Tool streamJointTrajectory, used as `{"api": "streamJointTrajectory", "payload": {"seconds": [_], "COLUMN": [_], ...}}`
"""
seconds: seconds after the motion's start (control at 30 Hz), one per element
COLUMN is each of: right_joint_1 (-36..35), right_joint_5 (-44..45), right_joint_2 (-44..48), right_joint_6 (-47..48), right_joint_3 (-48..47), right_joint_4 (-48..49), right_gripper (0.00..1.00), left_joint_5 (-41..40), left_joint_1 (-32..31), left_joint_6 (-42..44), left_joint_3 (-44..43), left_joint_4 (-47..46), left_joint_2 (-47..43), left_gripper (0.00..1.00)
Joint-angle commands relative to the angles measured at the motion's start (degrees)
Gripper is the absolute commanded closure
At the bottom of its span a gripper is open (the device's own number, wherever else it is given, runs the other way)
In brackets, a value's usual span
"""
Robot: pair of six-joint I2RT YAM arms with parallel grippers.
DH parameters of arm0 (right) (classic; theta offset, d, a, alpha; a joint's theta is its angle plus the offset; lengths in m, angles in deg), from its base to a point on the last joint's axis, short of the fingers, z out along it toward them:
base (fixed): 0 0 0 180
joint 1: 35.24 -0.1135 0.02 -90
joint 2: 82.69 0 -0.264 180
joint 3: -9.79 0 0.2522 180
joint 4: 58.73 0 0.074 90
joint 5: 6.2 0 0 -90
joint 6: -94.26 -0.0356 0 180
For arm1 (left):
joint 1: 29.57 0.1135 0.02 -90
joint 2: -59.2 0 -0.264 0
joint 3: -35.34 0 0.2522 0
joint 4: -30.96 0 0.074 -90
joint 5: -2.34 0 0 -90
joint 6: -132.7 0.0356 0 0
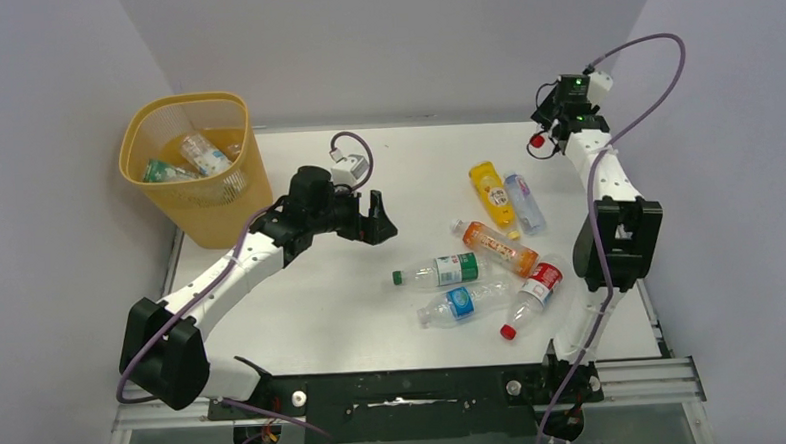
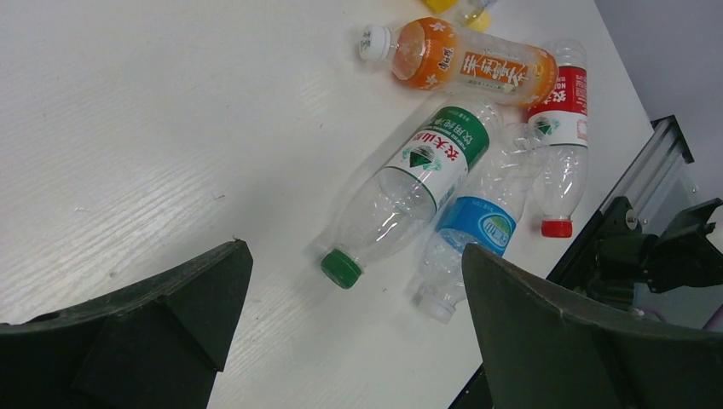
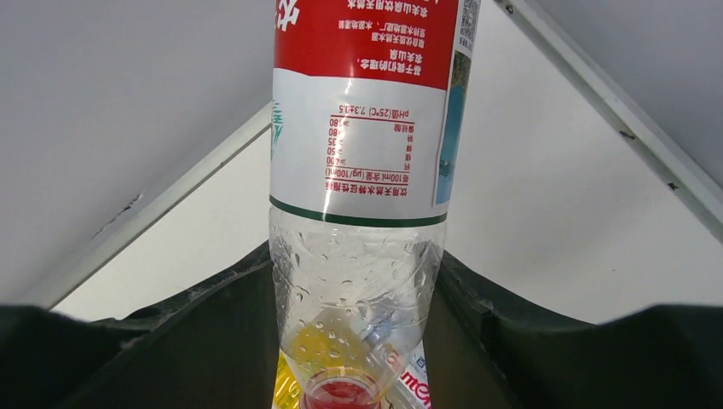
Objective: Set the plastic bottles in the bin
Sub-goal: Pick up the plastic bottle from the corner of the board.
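Note:
The yellow-orange bin (image 1: 230, 204) stands at the back left with a few bottles (image 1: 204, 152) inside. Several bottles lie right of centre: yellow (image 1: 490, 193), clear with a pale blue label (image 1: 524, 201), orange (image 1: 497, 247), green-labelled (image 1: 443, 271), blue-labelled (image 1: 465, 302) and red-labelled (image 1: 532, 294). My left gripper (image 1: 374, 223) is open and empty above the table, left of the green-labelled bottle (image 2: 422, 183). My right gripper (image 1: 550, 133) is raised at the back right, shut on a clear red-labelled bottle (image 3: 358, 170), cap (image 1: 537, 140) pointing down.
The left wrist view also shows the orange bottle (image 2: 469, 60), the blue-labelled bottle (image 2: 477, 234) and the red-labelled bottle (image 2: 563, 128) near the table's right edge. Grey walls enclose the table on three sides. A metal rail (image 1: 636, 377) runs along the near edge.

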Motion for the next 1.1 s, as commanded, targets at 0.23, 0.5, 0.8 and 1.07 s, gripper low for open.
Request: {"api": "streamJointTrajectory", "payload": {"seconds": [0.23,0.5,0.8,1.07], "right_joint_1": [-6.67,-19.29,-36.22,-43.27], "right_joint_5": [-1.32,-1.53,4.46,8.55], "right_joint_2": [19.30,32.98,47.30,49.53], "right_joint_6": [6.05,6.42,3.77,2.42], "right_joint_3": [14.36,29.03,43.74,46.96], "right_joint_4": [1.35,2.14,4.81,4.82], "right_gripper": [0.53,0.52,0.52,0.51], "left_joint_5": [-0.06,5.34,10.11,10.21], "left_joint_1": [0.84,4.11,4.67,4.71], "left_joint_6": [-6.05,-13.51,-20.66,-24.80], "left_joint_3": [0.57,5.25,6.54,9.85], "left_joint_4": [-4.91,-11.90,-17.06,-19.37], "left_joint_2": [-3.35,-5.16,-5.49,-7.36], "left_gripper": [0.02,0.02,0.02,0.02]}}
